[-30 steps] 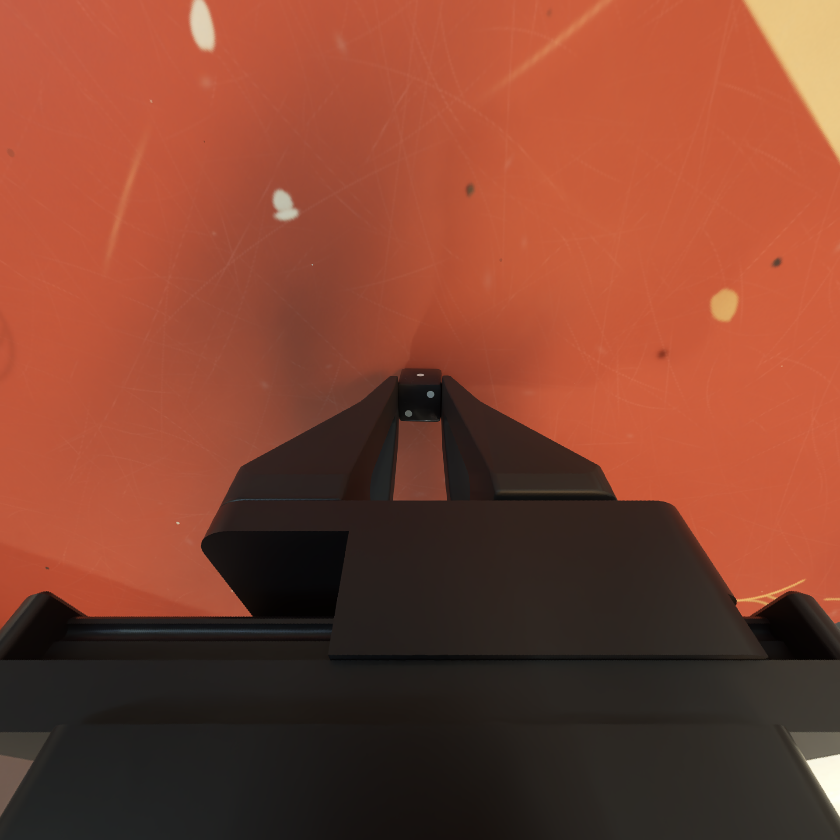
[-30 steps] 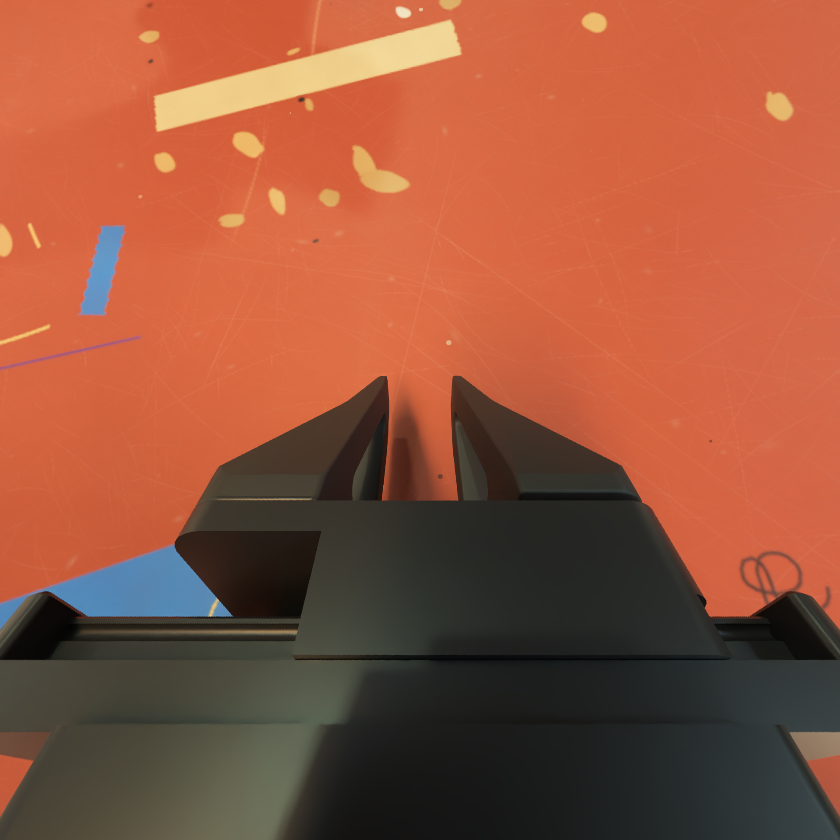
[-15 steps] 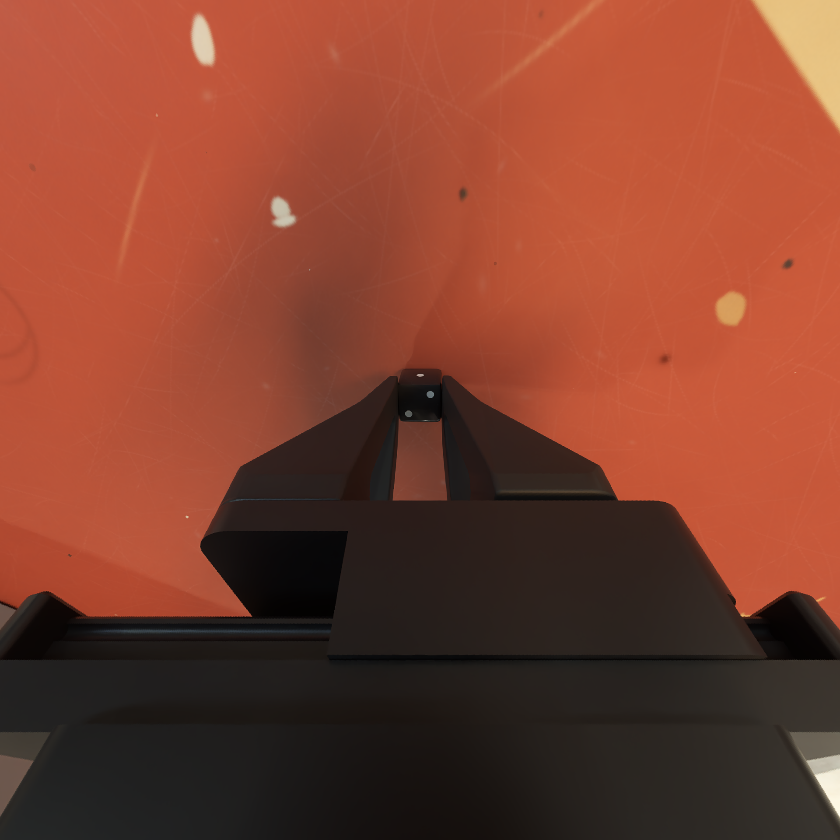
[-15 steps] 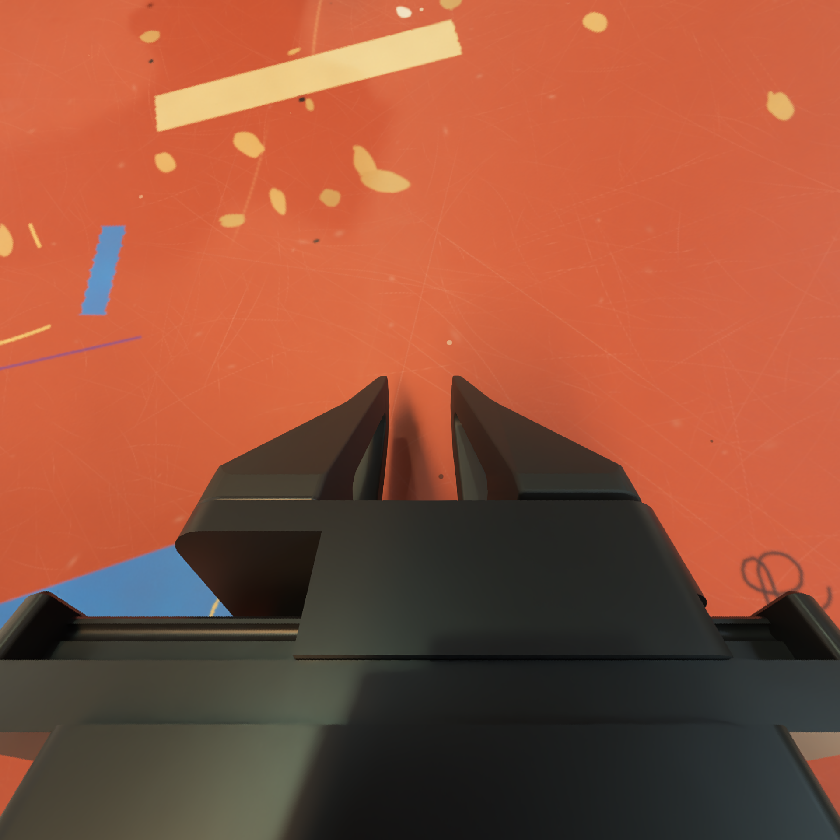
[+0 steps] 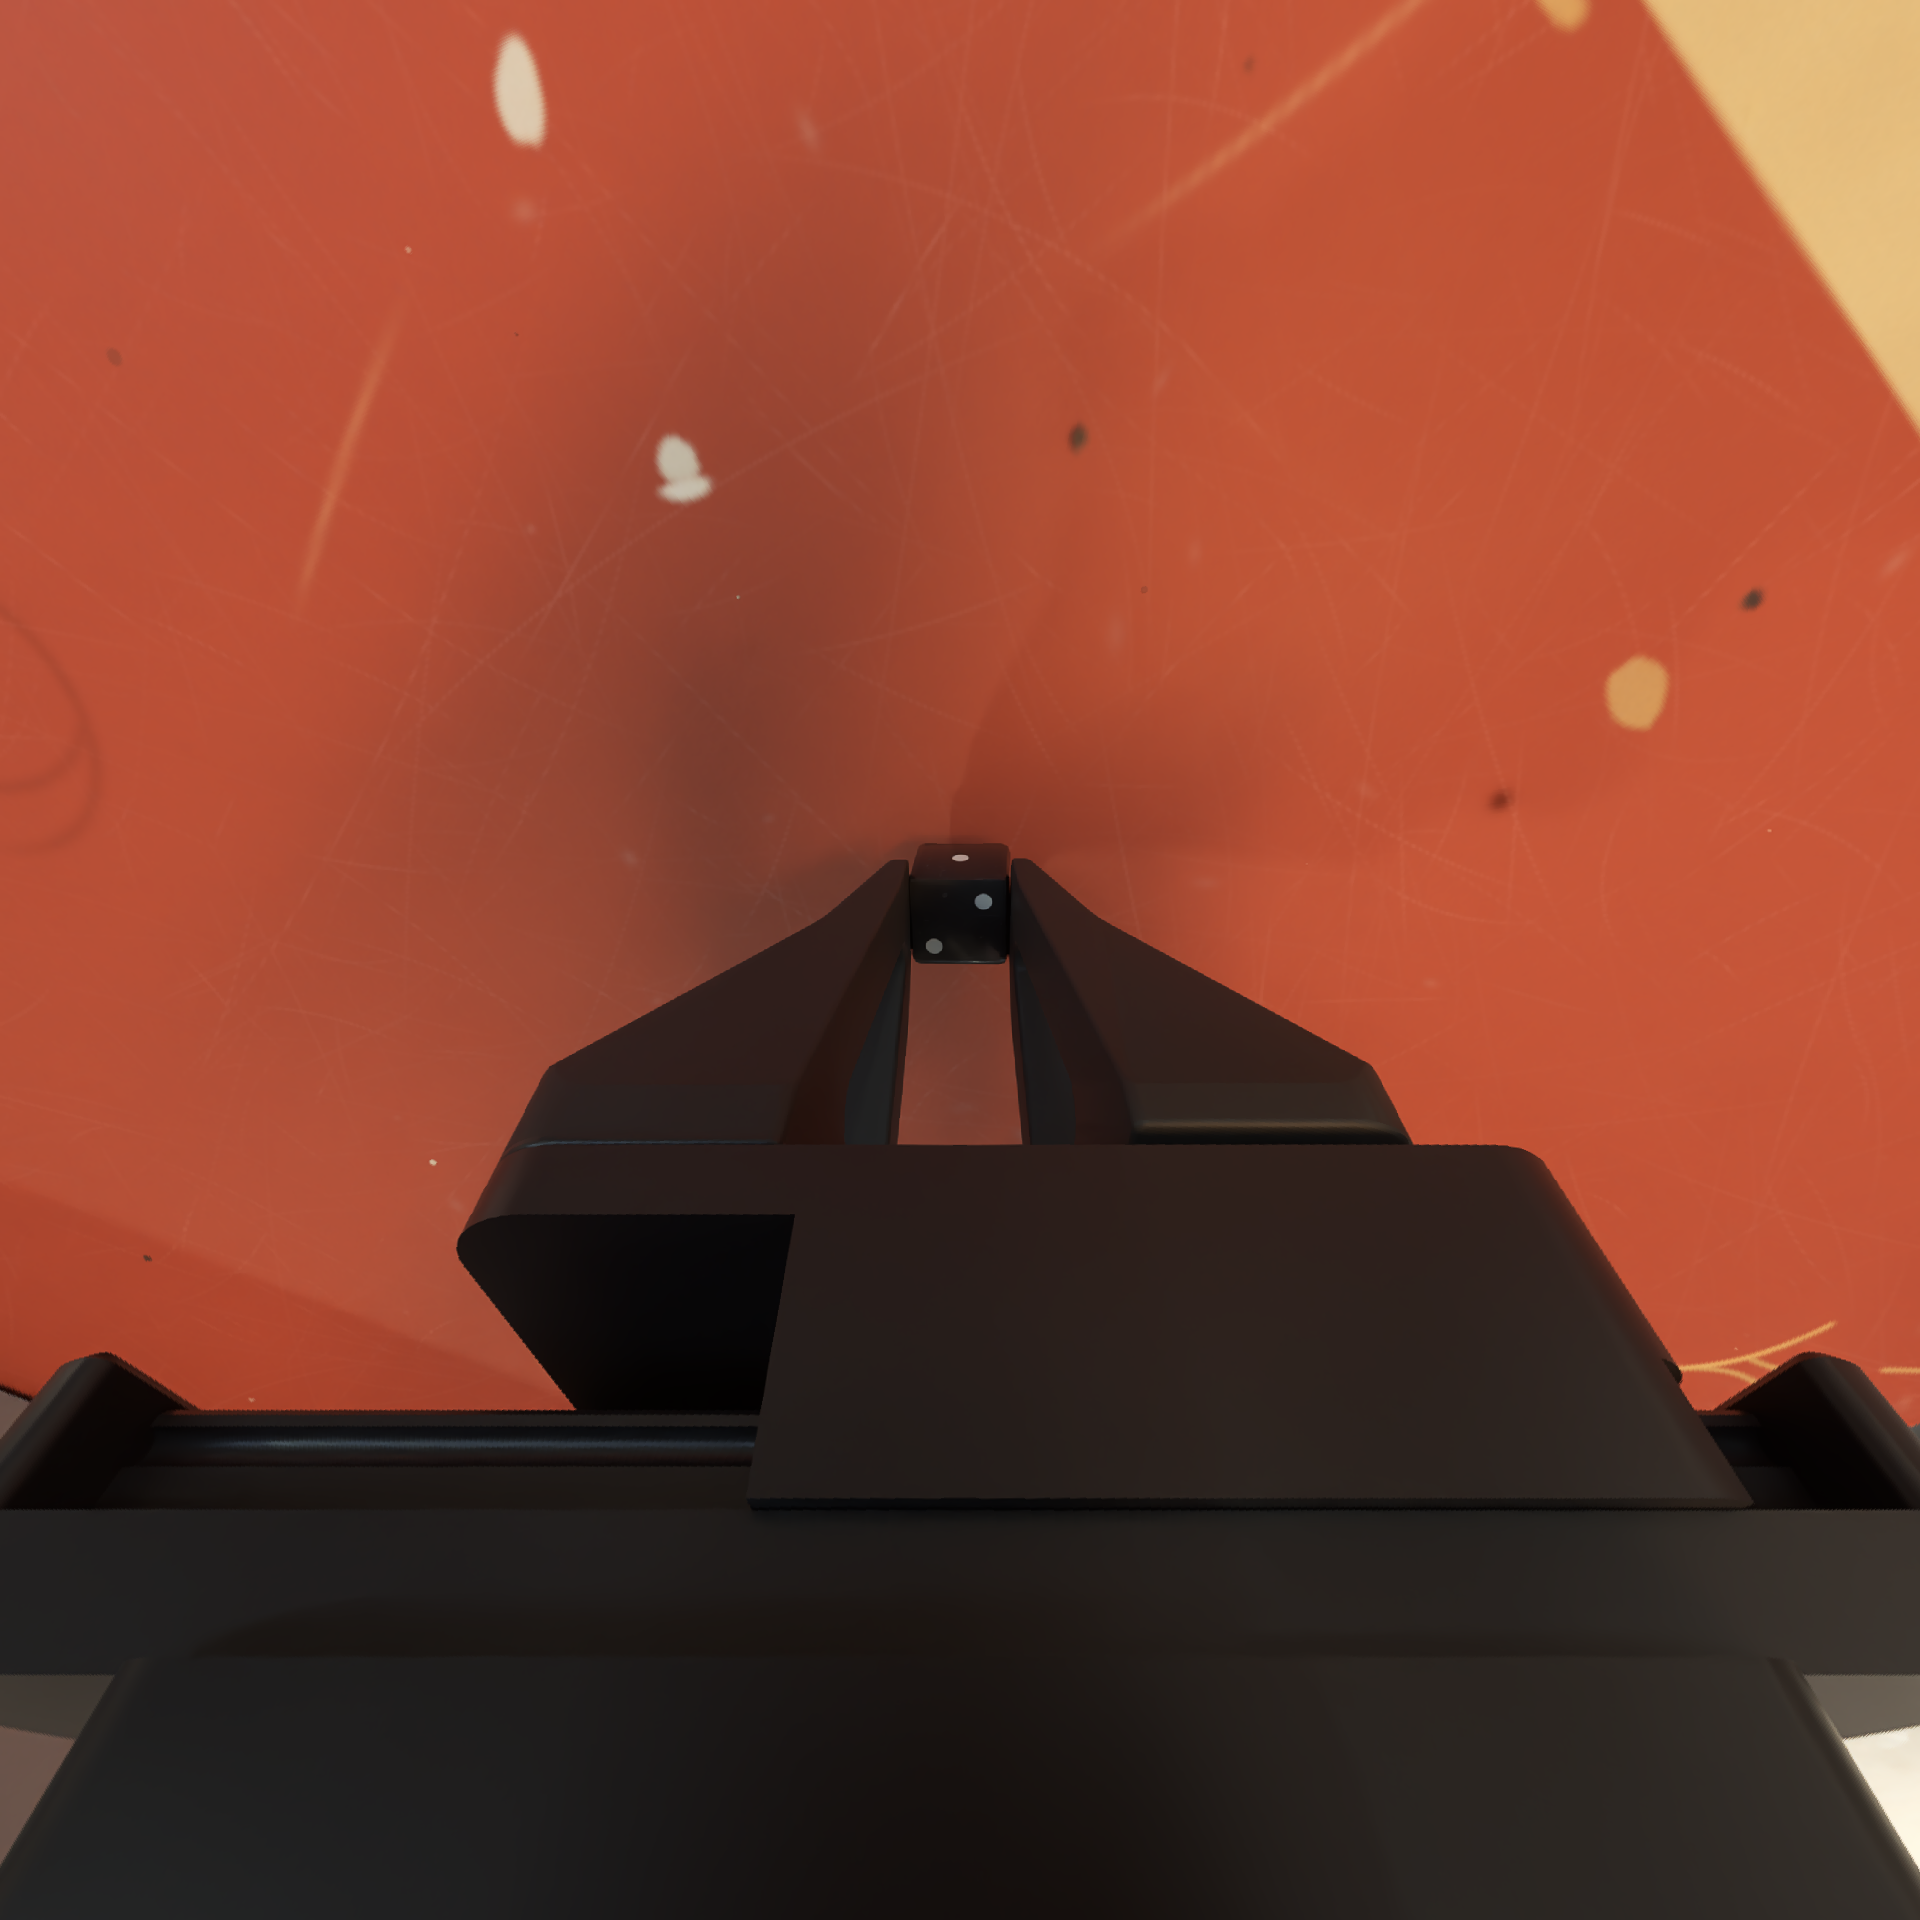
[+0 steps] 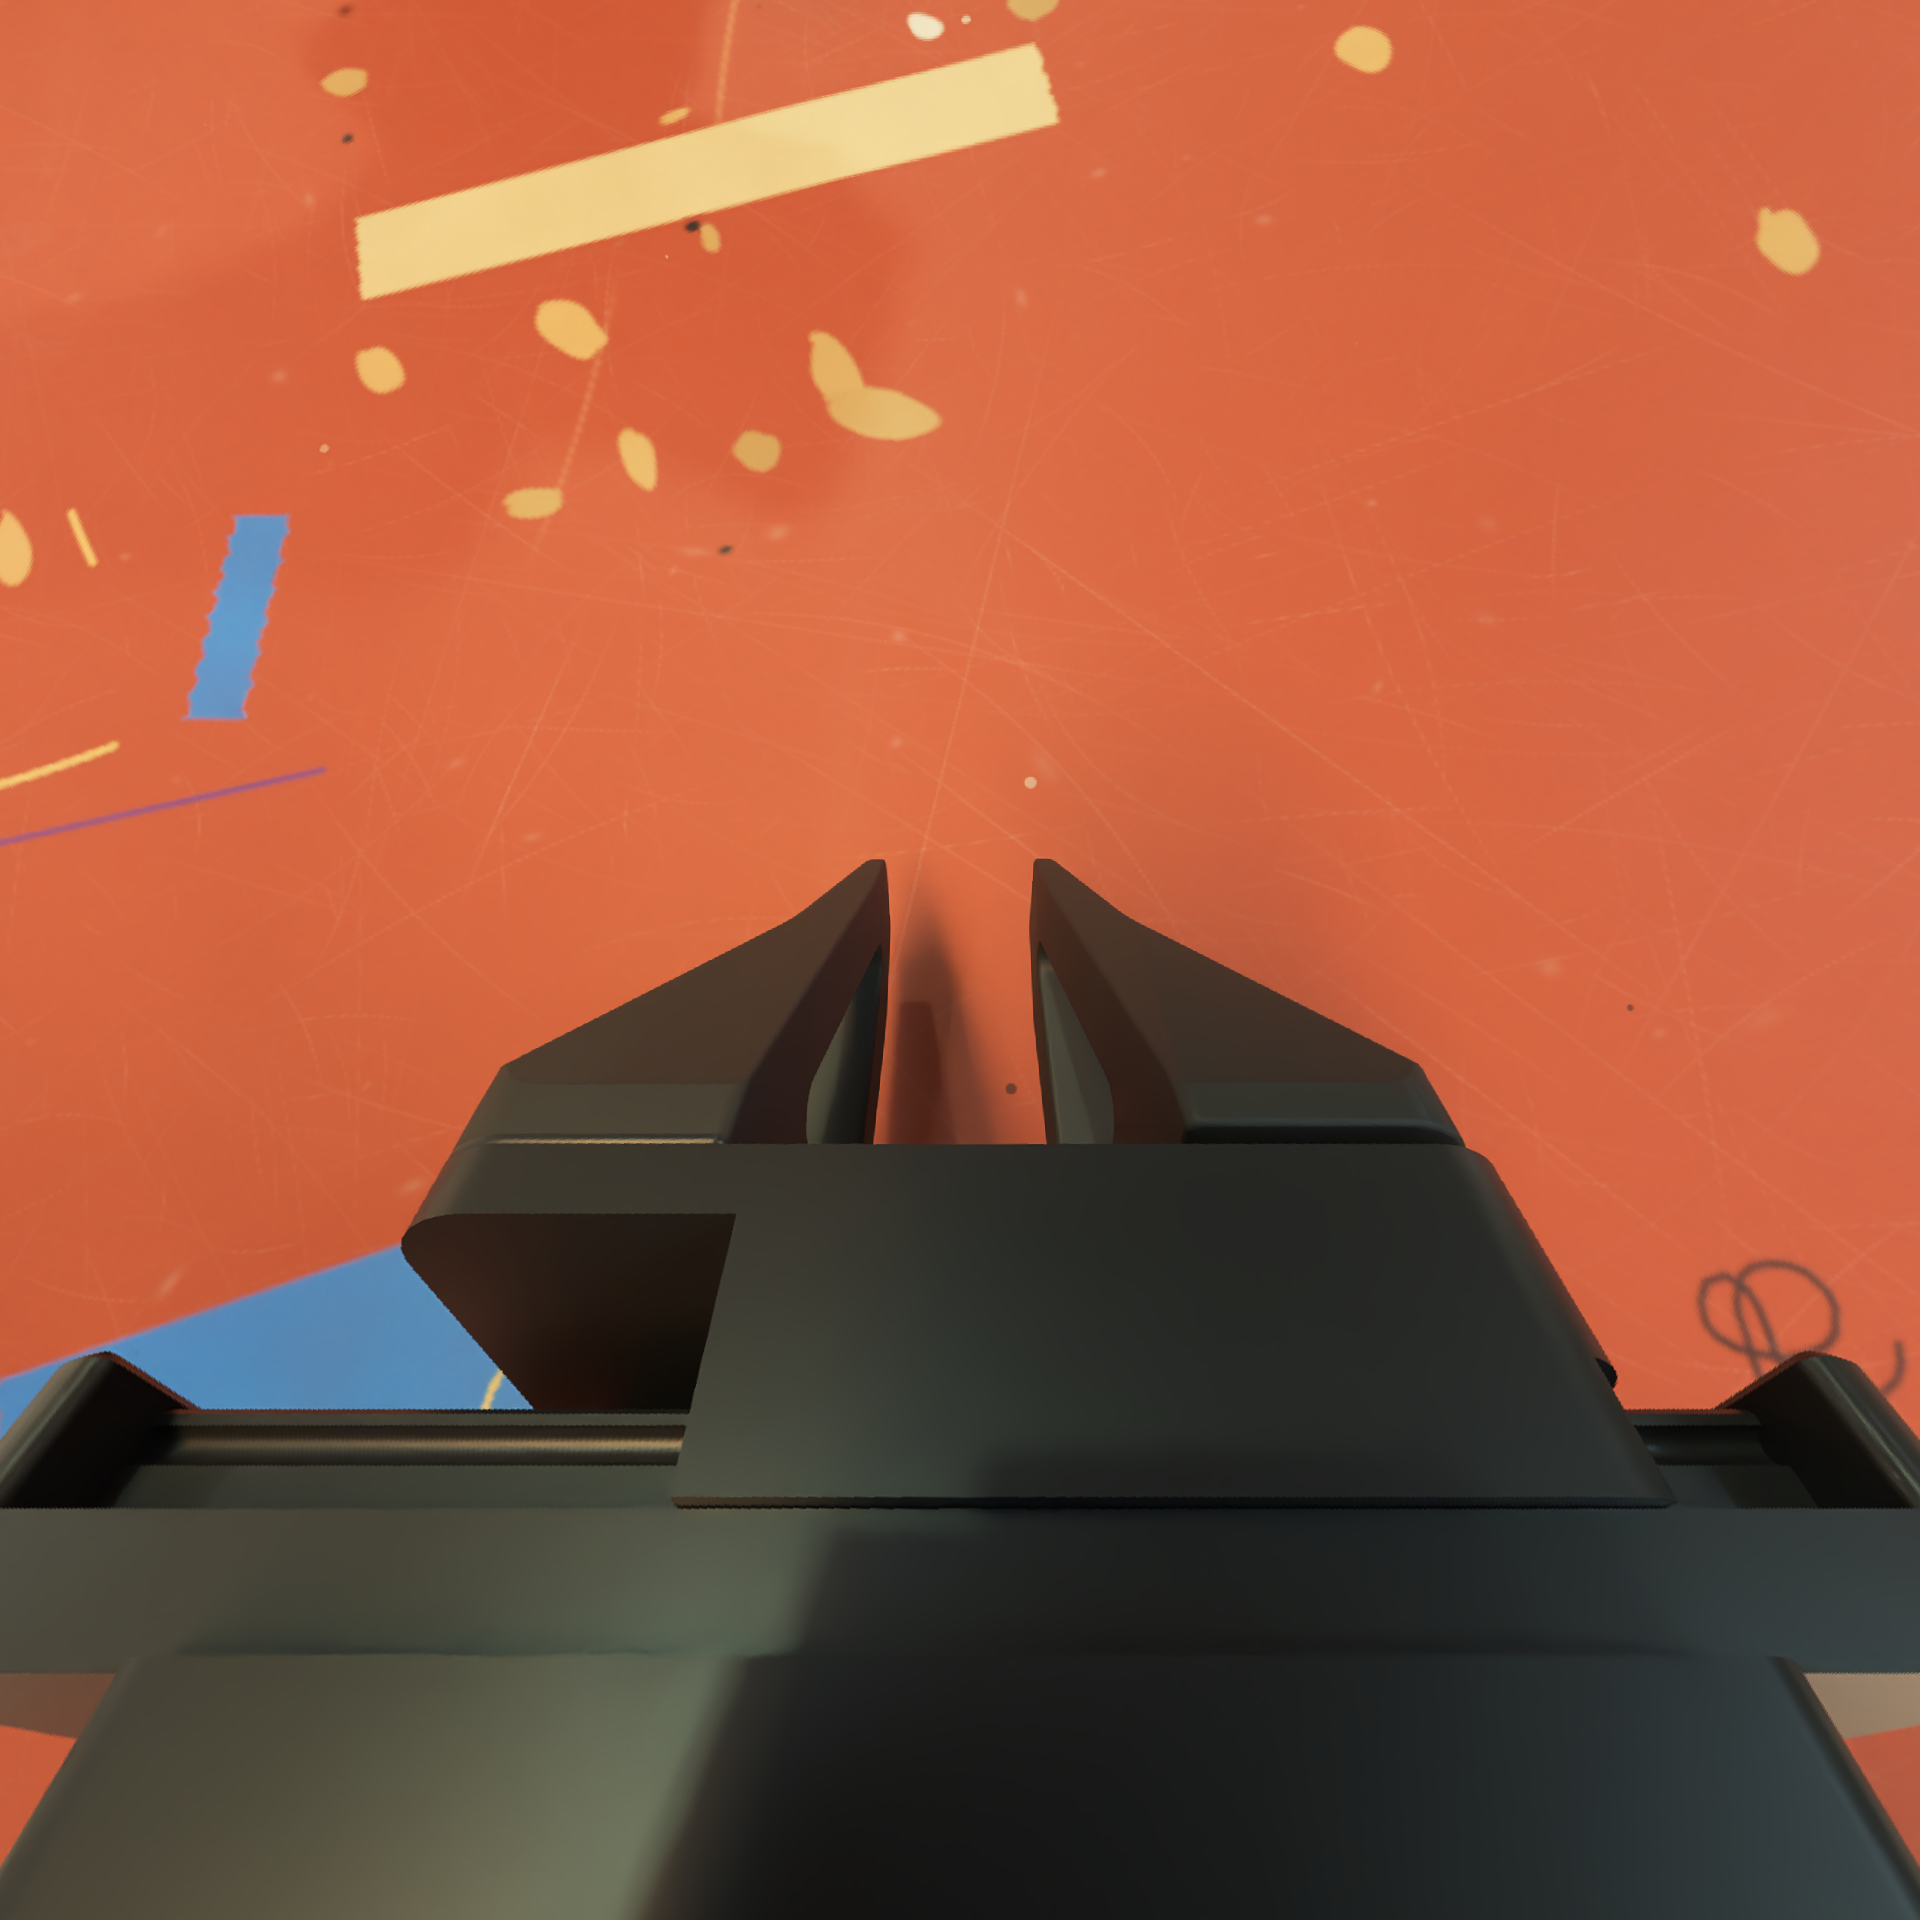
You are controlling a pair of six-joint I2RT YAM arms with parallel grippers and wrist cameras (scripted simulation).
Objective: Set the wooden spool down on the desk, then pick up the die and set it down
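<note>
Left hand (image 5: 960,904) clamped on the die (image 5: 960,906), pinched right at the fingertips, above the red counter (image 5: 1351,468). Tip-only grip leaves the die's underside free for set-down. Right hand (image 6: 960,883) part open, holding nothing, over bare counter. Spool not in either view; probably already down.

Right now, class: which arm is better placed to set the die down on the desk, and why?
Left. The left gripper is clamped on the black die above the red desk; the right gripper holds nothing.
</note>
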